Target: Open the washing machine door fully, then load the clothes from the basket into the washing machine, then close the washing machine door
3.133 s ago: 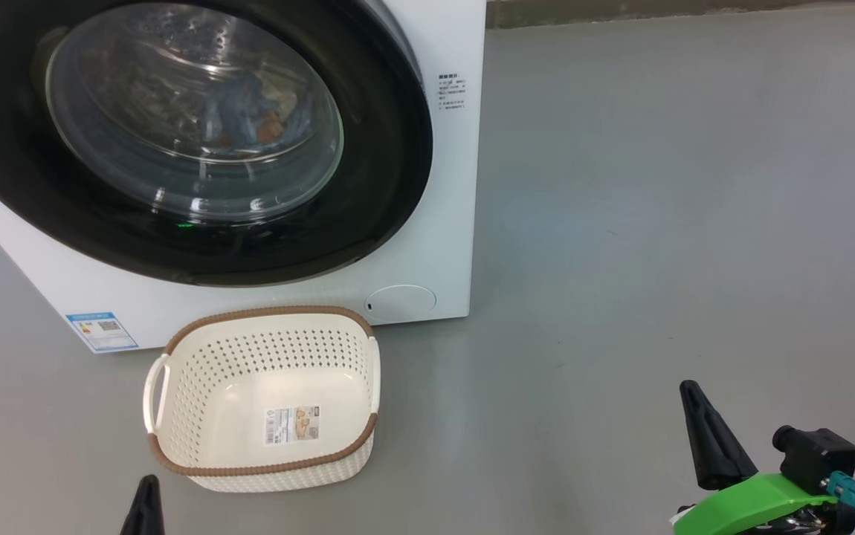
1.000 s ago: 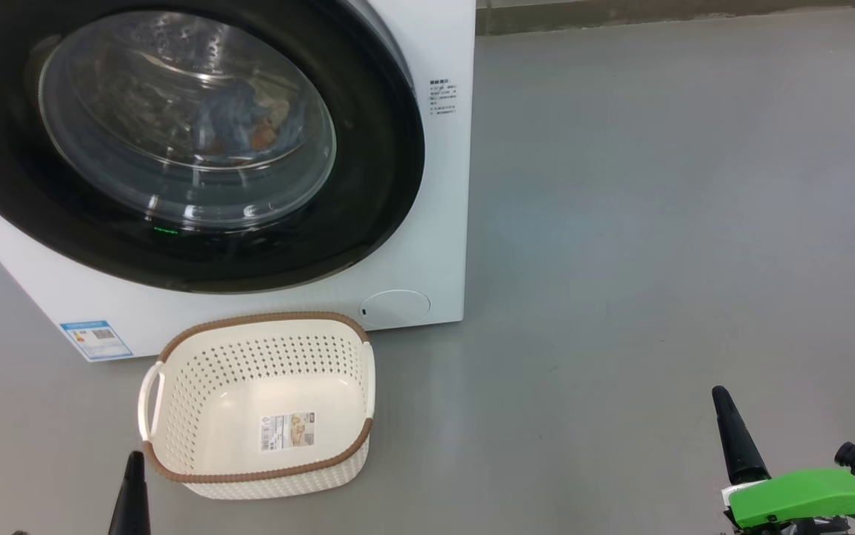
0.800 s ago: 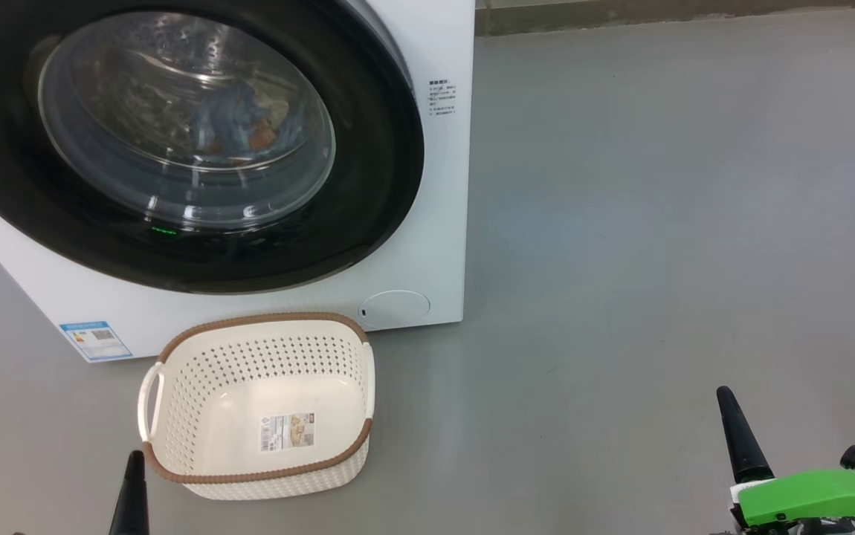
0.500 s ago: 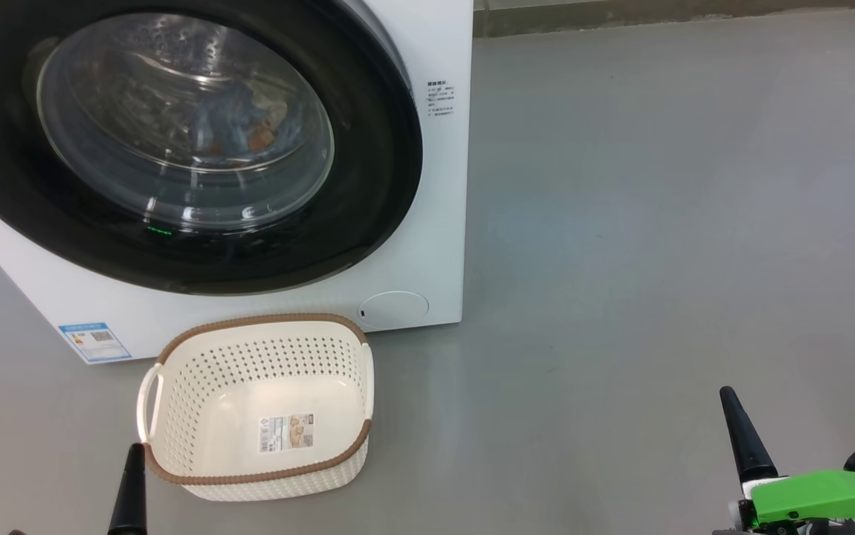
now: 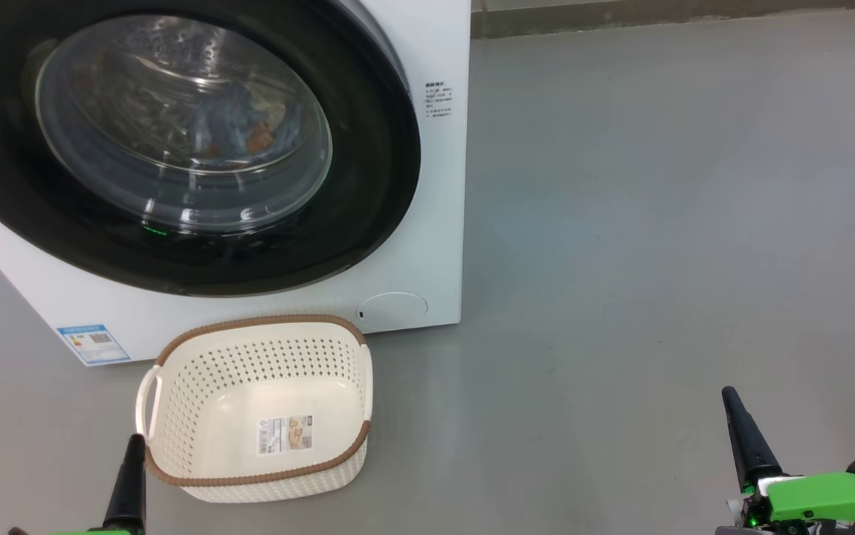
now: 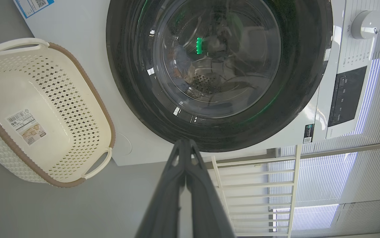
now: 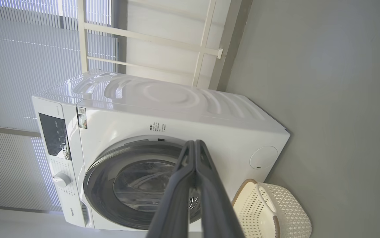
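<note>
The washing machine (image 5: 439,223) stands at the upper left, and the washing machine door (image 5: 372,193) lies flat against its front, black rim around a clear glass bowl. Through the glass I see the clothes (image 5: 238,122), light blue with orange-brown bits, inside the drum. The basket (image 5: 264,322) sits on the floor just in front of the machine with only a label on its bottom. My left gripper (image 5: 134,440) is shut and holds nothing, near the basket's front left corner. My right gripper (image 5: 729,392) is shut too, far right over bare floor. The left gripper (image 6: 184,142) faces the door (image 6: 137,82).
Grey floor (image 5: 658,223) stretches open to the right of the machine. A round flap (image 5: 392,310) and a blue sticker (image 5: 93,343) mark the machine's low front. A white railing (image 6: 252,185) and window blinds (image 7: 28,66) stand behind it.
Both grippers stay shut. The head view has drifted slightly, so the machine sits a little further left. The right wrist has sunk lower in that view, and the left fingertip shows a bit higher.
</note>
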`<state>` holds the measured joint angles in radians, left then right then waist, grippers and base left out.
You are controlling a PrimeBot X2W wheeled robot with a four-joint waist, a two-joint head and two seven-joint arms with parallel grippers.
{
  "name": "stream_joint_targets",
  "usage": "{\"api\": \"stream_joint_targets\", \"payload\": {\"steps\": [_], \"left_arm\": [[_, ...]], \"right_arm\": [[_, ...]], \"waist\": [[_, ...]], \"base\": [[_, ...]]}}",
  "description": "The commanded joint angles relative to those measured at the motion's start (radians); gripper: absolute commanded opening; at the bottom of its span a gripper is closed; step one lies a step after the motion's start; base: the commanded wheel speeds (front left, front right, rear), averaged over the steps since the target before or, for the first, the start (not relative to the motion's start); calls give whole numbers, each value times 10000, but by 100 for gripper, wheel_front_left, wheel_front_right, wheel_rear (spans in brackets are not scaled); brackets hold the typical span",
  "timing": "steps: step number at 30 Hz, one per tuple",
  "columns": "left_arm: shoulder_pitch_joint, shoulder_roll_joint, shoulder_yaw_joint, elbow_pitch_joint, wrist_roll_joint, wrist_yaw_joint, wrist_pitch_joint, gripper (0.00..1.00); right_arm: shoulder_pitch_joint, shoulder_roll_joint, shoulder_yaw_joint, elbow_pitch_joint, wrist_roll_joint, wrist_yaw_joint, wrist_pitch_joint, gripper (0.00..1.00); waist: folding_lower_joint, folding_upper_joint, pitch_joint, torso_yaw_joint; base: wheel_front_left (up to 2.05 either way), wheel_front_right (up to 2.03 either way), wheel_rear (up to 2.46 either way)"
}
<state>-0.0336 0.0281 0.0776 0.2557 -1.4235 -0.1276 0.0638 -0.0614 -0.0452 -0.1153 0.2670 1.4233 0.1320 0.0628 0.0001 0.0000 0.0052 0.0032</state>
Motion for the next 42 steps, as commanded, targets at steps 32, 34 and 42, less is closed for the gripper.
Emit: {"api": "stream_joint_targets", "payload": {"steps": [32, 34, 42], "left_arm": [[-744, 221, 362, -107, -1852, -31, 495, 0], [-744, 221, 362, -107, -1852, -31, 495, 0], [-744, 221, 362, -107, -1852, -31, 494, 0]], "right_arm": [[-465, -51, 16, -223, 1854, -13, 504, 0], [-465, -51, 16, -223, 1854, -13, 504, 0], [-465, -51, 16, -223, 1854, -13, 504, 0]], "waist": [[-1, 0, -21, -32], [-1, 0, -21, -32], [-1, 0, -21, -32]], "base": [[0, 0, 0], [0, 0, 0], [0, 0, 0]]}}
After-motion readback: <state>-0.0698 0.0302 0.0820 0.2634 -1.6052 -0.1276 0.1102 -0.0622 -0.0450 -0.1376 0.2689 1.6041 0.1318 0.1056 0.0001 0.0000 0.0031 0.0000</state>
